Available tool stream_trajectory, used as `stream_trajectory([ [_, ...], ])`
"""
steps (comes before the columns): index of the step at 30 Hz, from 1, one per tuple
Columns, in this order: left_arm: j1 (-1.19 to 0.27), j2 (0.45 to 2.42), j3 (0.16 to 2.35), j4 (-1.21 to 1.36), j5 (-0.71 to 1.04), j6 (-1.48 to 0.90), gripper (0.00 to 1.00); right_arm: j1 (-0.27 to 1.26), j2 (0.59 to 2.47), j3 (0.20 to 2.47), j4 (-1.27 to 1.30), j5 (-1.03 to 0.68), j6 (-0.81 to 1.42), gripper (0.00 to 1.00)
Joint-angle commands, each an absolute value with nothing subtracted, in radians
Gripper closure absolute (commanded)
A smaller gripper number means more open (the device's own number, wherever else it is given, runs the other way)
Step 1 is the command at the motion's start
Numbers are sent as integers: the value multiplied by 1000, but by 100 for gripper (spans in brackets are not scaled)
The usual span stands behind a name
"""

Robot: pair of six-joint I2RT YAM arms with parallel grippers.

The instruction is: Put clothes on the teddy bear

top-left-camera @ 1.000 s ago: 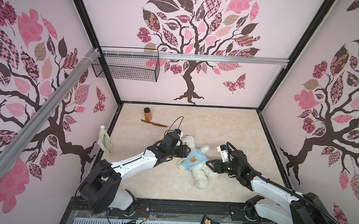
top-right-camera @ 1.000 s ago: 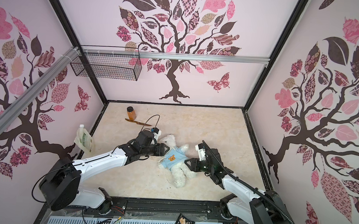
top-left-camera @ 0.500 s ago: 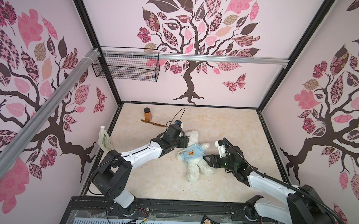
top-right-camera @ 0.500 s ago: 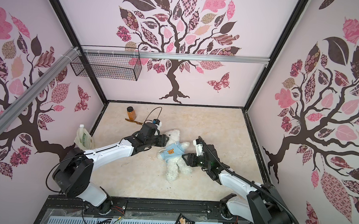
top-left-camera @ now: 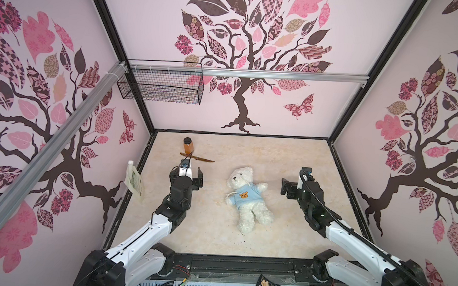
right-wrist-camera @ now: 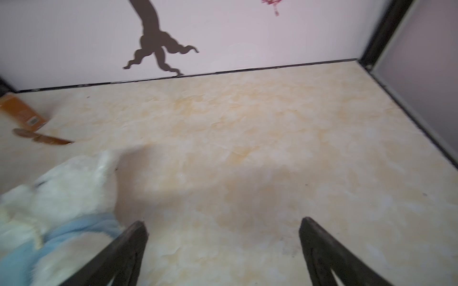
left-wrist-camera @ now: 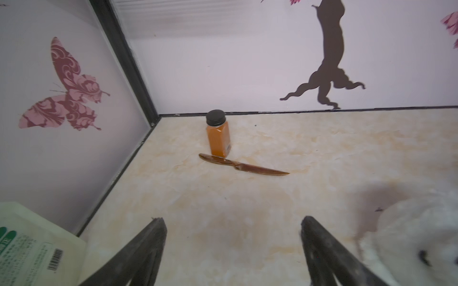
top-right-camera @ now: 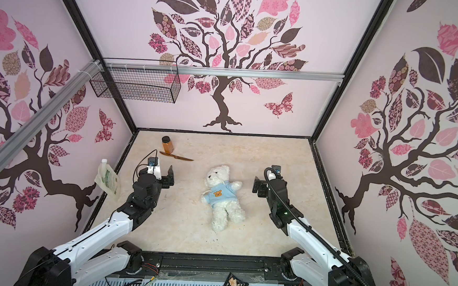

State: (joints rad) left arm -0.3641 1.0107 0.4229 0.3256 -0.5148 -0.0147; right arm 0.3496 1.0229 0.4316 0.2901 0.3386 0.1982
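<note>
The white teddy bear (top-left-camera: 246,215) (top-right-camera: 220,214) lies on its back mid-table, head toward the back wall. It wears a light blue shirt (top-left-camera: 246,195) (top-right-camera: 218,193) with an orange bear-face patch. My left gripper (top-left-camera: 186,173) (top-right-camera: 157,172) hovers to its left, open and empty, apart from the bear. My right gripper (top-left-camera: 296,181) (top-right-camera: 267,181) hovers to its right, also open and empty. The left wrist view has the bear's head (left-wrist-camera: 416,235) beside the open left gripper (left-wrist-camera: 233,220). The right wrist view shows the bear (right-wrist-camera: 69,188) blurred beside the open right gripper (right-wrist-camera: 223,221).
An orange spice jar (top-left-camera: 188,145) (left-wrist-camera: 218,136) and a brown knife (top-left-camera: 197,158) (left-wrist-camera: 243,168) lie at the back left. A pale pouch (top-left-camera: 134,181) leans on the left wall. A wire basket (top-left-camera: 160,85) hangs above. A snack packet (top-left-camera: 268,285) sits on the front rail.
Both grippers let go of the bear, opened wide and drew back to either side. The bear now lies alone, a little farther back than a second ago.
</note>
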Motion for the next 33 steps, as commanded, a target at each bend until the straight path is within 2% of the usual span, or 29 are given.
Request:
stream_trajectory([
  [1,-331,1070,361,532,-593,119,6,284,1073,361,478,526,129,0],
  [3,-326,1111,370,549,-606,151,5,269,1118,324,604,568,57,0],
  [8,-117,1301,408,549,-296,-57,5,233,1354,294,882,538,-37,0],
  [10,-88,1382,398,657,-247,-52,6,230,1420,330,902,515,-66,0],
  [12,-86,1378,420,617,-177,10,6,220,1439,343,928,477,-65,0],
  [15,-79,1435,368,806,-200,44,5,164,1473,320,1030,327,-31,0],
  [21,-46,1575,324,1016,-166,22,4,80,1574,269,1210,195,28,0],
  [24,-24,1549,361,894,-136,2,3,77,1561,277,1173,190,30,0],
  [26,-22,1569,362,929,-185,-16,3,78,1558,280,1163,190,32,0],
  [33,-23,1555,371,888,-181,-17,3,77,1561,275,1176,193,31,0],
])
